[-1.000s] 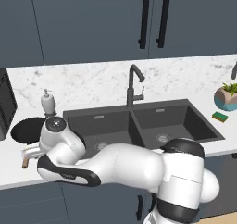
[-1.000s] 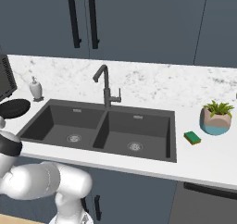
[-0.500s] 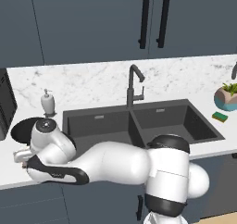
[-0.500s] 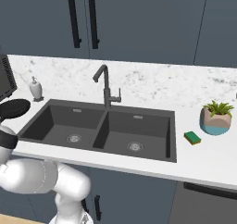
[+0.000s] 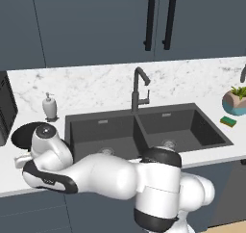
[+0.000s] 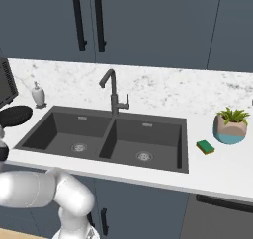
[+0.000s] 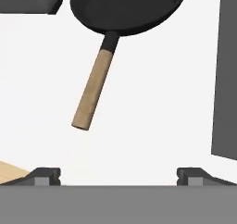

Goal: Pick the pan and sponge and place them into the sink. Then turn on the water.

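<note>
The gripper (image 7: 118, 174) is seen in the hand view with its jaws spread wide and empty, the two dark fingertips (image 7: 45, 173) standing far apart at the bottom of that view with bare white counter between them. Nothing is held.

The frying pan (image 7: 127, 5) lies on the counter to the left of the sink (image 5: 115, 133), close to the left basin's rim and in front of the white soap dispenser (image 5: 49, 106). In the hand view the pan's black bowl is placed ahead of the jaws, and its wooden handle (image 7: 94, 88) is pointed back toward them, slanting slightly to the left as it comes. The handle's free end is found ahead of the fingertips and nearer the left one, not yet between them. The handle's long axis is thus laid roughly along the line of approach and across the line joining the two fingertips, so a closing of the jaws would be made across the handle's width; this is judged a workable alignment once the hand is carried forward and a little to the left.

The sponge (image 6: 205, 146) is set well away, on the counter right of the sink, just in front of the potted plant (image 6: 231, 126). The faucet (image 6: 113, 92) is seen behind the divider between the two basins, with no stream running.
</note>
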